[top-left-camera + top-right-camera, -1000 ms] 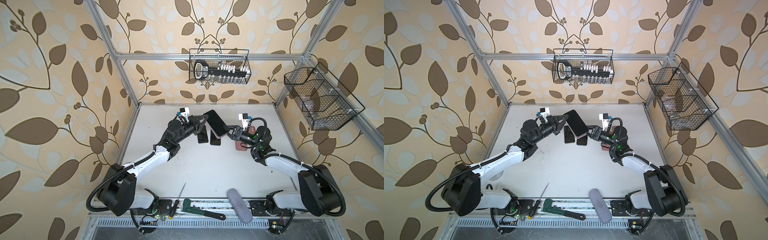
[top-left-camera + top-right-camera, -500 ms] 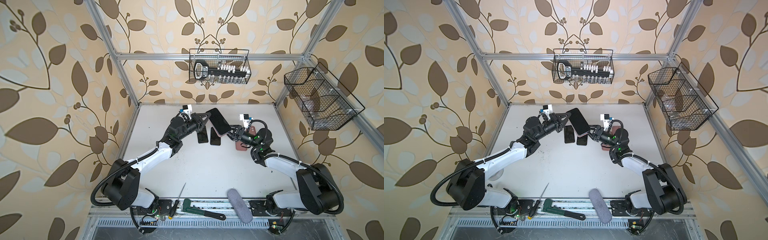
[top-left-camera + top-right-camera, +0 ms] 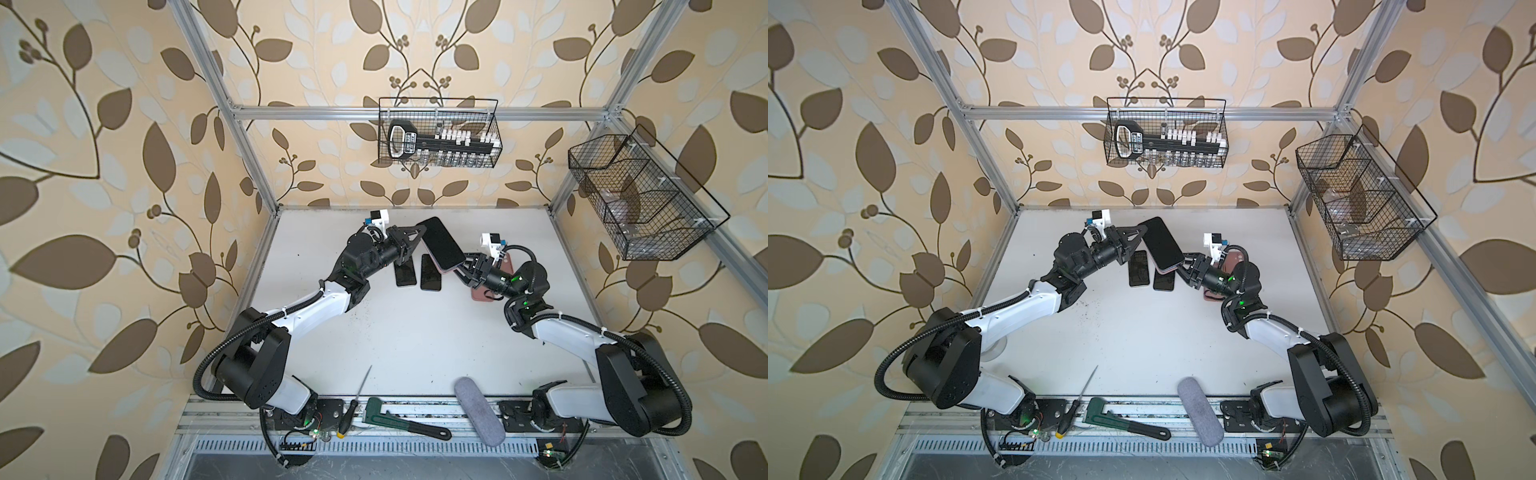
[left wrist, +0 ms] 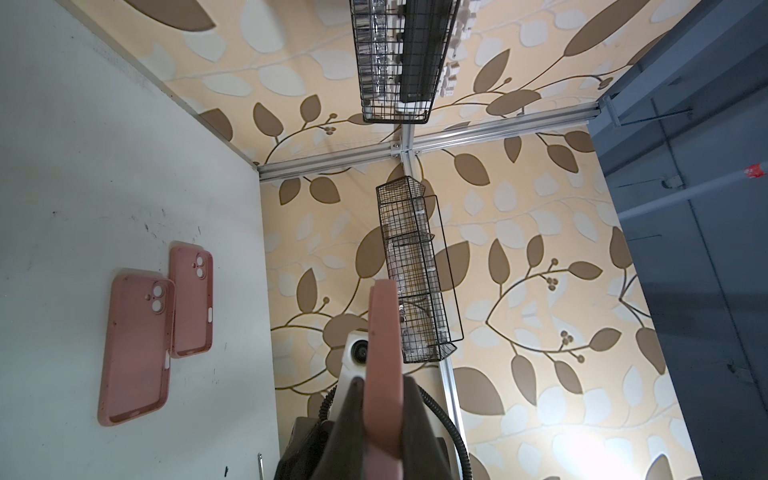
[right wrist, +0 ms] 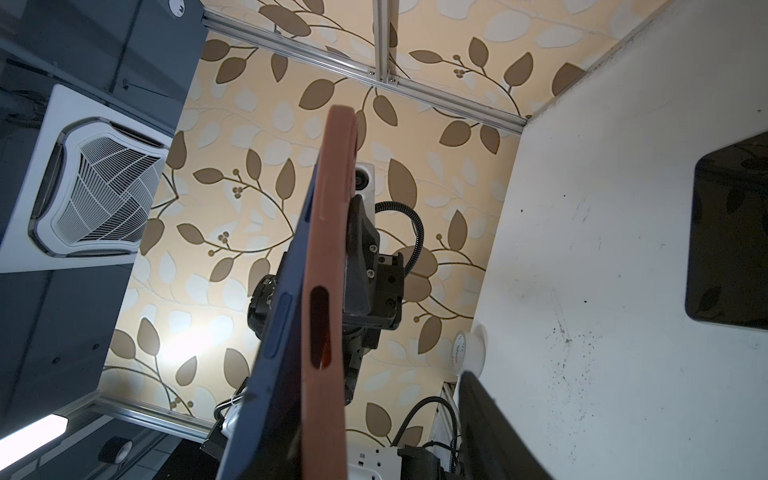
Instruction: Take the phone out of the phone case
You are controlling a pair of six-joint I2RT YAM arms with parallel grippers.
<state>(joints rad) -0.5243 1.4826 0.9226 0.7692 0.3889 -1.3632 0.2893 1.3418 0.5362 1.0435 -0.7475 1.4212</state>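
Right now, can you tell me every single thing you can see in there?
cased phone: 1, black screen in a pink case, held up between both grippers
bare phones: 2, black, flat on the table, side by side
empty phone cases: 2, pink, on the table near the right arm
wire baskets: 2, black, one on the back wall, one on the right wall
screwdriver: 1, black handle, front edge
pipe wrench: 1, green and black, front edge
pouch: 1, grey, front edge
table: 1, white
left gripper: 1, black, shut on the cased phone
right gripper: 1, black, open at the cased phone's corner
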